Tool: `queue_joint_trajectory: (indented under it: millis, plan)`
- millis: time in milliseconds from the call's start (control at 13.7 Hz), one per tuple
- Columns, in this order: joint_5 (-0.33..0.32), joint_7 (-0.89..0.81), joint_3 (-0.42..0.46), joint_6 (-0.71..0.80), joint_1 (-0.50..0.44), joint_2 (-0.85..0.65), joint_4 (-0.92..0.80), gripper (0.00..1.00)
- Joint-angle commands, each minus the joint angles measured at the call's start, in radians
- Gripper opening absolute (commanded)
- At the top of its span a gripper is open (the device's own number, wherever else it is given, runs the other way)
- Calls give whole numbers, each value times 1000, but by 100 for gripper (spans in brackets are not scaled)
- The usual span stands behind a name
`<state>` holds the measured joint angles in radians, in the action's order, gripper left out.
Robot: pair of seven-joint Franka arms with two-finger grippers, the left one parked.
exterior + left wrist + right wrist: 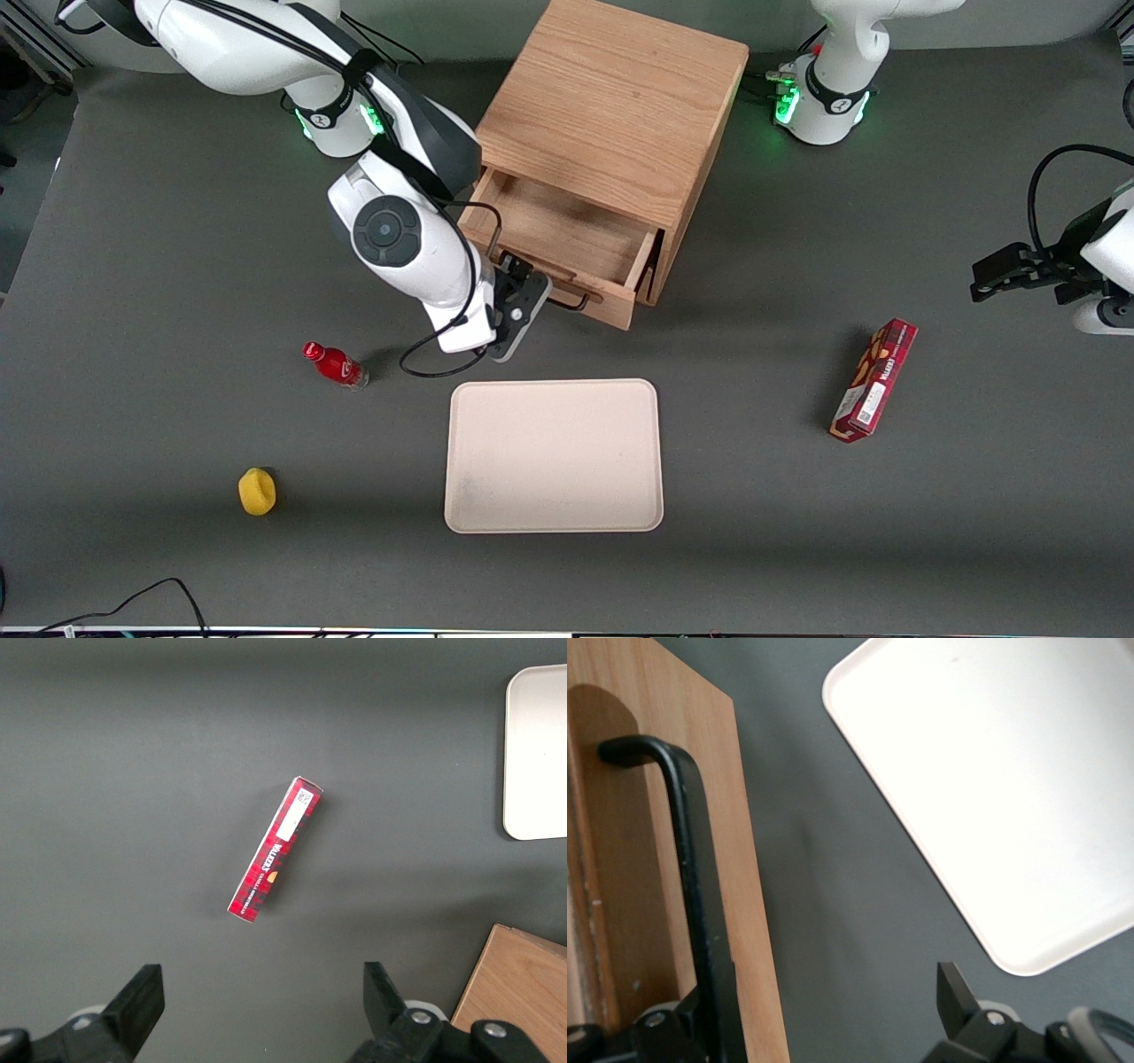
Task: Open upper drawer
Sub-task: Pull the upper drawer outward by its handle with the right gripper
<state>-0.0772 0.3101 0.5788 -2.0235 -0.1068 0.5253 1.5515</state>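
1. The upper drawer (567, 235) stands pulled out of the oak cabinet (611, 106), its tray bare.
2. The tool (523, 297) sits at the drawer's black handle (691, 895), fingers spread, one finger (961, 1001) apart from the bar.
3. A beige tray (554, 456) lies on the counter (142, 266), nearer the front camera.

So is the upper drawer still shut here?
No, the upper drawer stands pulled out of the cabinet, its bare wooden inside showing, with the tool at its black handle.
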Motion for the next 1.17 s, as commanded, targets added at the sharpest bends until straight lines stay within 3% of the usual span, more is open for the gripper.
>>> queue_joint_trajectory:
  millis: [0,1094]
  plan:
    - [-12,26,-33,-32,-7,5,-22,100]
    - [-9,58,-152,-136,-5,16,-67,100]
